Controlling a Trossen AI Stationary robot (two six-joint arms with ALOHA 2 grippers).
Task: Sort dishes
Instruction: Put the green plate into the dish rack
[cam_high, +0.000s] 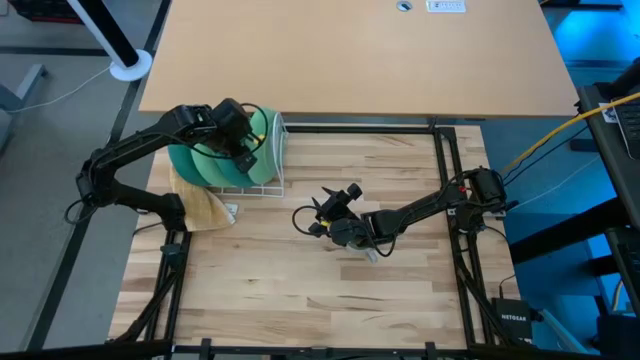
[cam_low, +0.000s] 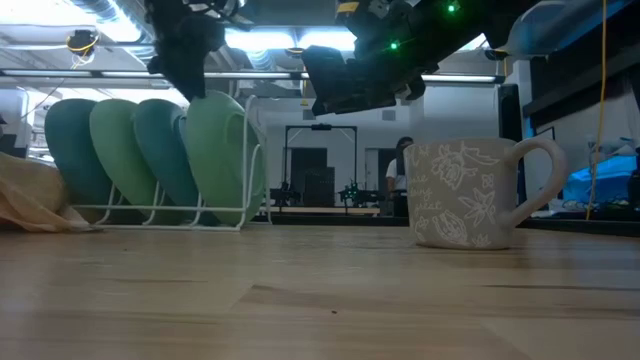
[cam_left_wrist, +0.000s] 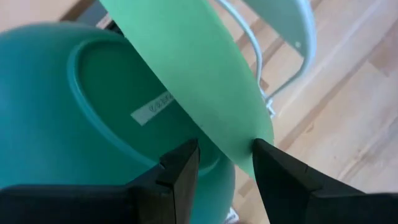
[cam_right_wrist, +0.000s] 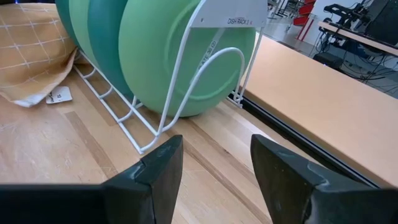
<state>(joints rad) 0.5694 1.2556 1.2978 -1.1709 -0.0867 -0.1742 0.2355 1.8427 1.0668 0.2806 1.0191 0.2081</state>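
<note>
Holding left pincer part open around the rim of the light green plate (cam_left_wrist: 205, 74) upright in the white rack (cam_right_wrist: 186, 81); holding right pincer (cam_right_wrist: 214, 163) open, empty, above table (cam_high: 300, 300).

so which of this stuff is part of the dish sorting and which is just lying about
Part of the job:
- four plates standing in the rack
- mug
- left fingers around the light green plate's rim
- white wire rack

Just lying about:
- tan cloth
</note>
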